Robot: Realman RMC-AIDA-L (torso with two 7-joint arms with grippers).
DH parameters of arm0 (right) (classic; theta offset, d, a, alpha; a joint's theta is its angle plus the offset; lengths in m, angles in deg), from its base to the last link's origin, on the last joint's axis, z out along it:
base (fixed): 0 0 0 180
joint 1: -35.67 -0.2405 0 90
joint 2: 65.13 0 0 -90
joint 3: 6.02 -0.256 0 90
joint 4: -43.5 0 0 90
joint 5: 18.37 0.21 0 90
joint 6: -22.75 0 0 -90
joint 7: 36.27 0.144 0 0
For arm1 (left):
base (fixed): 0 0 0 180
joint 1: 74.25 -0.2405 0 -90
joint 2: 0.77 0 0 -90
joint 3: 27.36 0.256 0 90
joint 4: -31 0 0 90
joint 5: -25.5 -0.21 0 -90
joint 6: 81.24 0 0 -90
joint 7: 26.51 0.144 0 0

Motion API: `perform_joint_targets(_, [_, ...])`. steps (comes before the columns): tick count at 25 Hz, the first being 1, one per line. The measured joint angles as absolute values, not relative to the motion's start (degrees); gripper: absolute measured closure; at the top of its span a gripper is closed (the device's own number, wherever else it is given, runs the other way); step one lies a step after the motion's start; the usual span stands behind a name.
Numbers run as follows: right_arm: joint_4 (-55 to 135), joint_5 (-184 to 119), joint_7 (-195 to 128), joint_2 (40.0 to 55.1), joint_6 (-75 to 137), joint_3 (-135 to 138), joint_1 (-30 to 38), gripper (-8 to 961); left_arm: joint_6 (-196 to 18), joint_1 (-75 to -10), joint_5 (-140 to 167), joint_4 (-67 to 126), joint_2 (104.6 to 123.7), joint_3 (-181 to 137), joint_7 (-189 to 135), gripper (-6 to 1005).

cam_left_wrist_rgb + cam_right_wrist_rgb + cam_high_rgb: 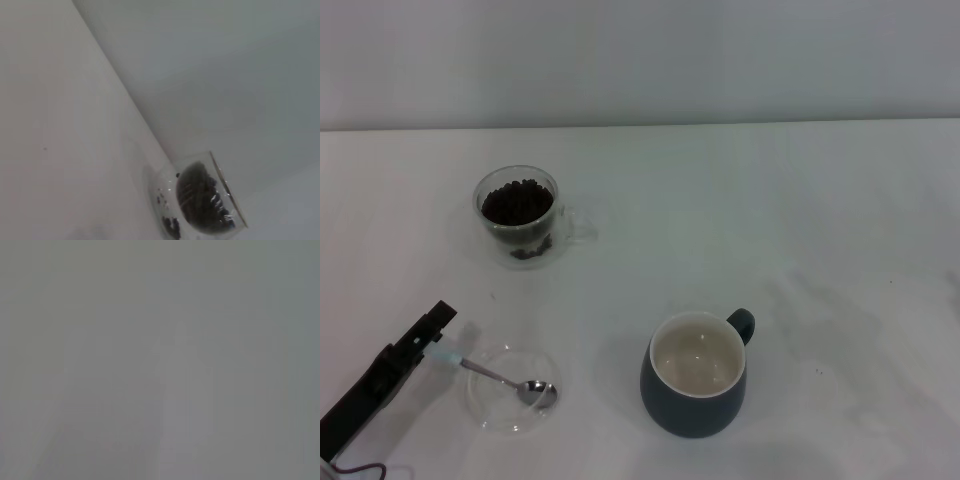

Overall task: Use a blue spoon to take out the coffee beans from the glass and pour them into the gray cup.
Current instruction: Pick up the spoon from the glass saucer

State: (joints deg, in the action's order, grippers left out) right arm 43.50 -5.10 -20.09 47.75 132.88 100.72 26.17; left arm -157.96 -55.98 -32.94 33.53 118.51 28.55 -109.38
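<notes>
The desk is seen spread white under everything, its far edge met by the wall. Largest on it, the gray cup is stood near the front edge, right of middle, cream inside bare and mouth up, probably set there to be poured into. Toward the far left, the glass is kept upright, the coffee beans heaped inside so they can be scooped from above. By the front left corner a clear saucer is laid flat as a rest for the blue spoon, whose silver bowl is cradled on it. And here the left gripper is brought low at the pale handle; whether the fingers are closed on it cannot be told for certain. The right gripper is not shown.
</notes>
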Motion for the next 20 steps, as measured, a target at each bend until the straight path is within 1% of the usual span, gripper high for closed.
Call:
perform_joint_targets(17, [42.92, -5.11, -20.11, 48.21, 132.94, 100.48, 25.97, 587, -157.83, -55.03, -33.31, 33.99, 118.39, 29.1, -110.15, 348])
perform_joint_targets(20, [42.77, -5.11, -20.11, 48.23, 133.29, 100.5, 25.78, 587, -157.73, -55.01, -33.59, 33.97, 118.38, 29.09, -111.11, 389])
